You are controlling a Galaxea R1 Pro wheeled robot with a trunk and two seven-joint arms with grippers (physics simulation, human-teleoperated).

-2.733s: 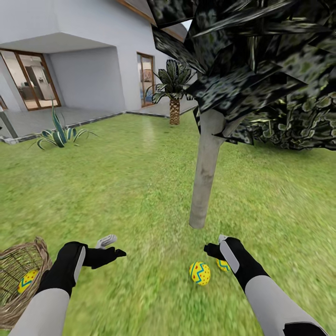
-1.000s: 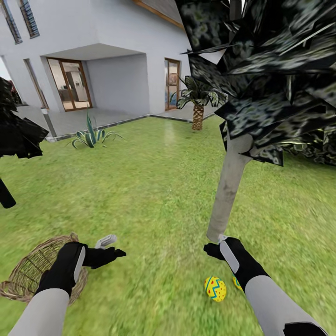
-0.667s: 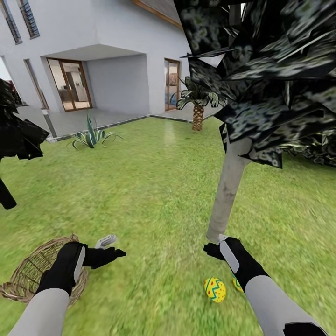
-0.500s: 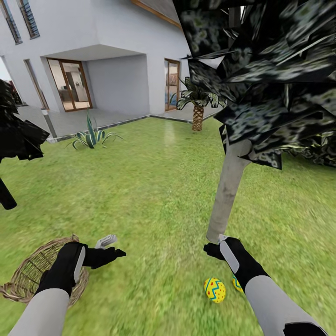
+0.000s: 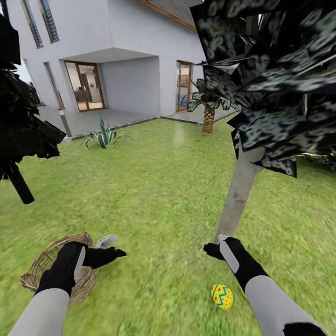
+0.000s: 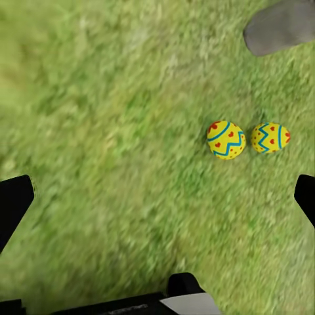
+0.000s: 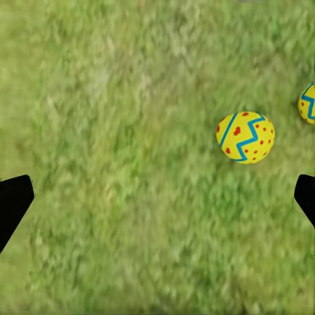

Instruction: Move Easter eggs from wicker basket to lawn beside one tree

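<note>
With both end effectors hanging released over the grass and carrying nothing, my worry is less about a grasp than about what I can't confirm. The left end effector (image 5: 108, 247) sits low in the head view with its fingers spread, and its wrist camera looks down on bare lawn (image 6: 118, 131) with two Easter eggs (image 6: 226, 139) lying almost touching each other, near the grey foot of the trunk. The right end effector (image 5: 215, 246) is likewise spread and empty, just in front of the tree (image 5: 239, 196); one egg (image 5: 222, 296) lies on the grass beside my right forearm, and a sliver of a second peeks out behind that arm.

So I count two eggs by the trunk. The wicker basket (image 5: 35, 273) is at my left, partly hidden behind the left arm, and I cannot see its inside, so I cannot tell whether the third egg is in there.

My judgement of the risks: reaching into the basket blind could tip it or roll an egg away across the lawn. Swinging or driving the base carelessly could also knock the two placed eggs away from the trunk, undoing that part.
</note>
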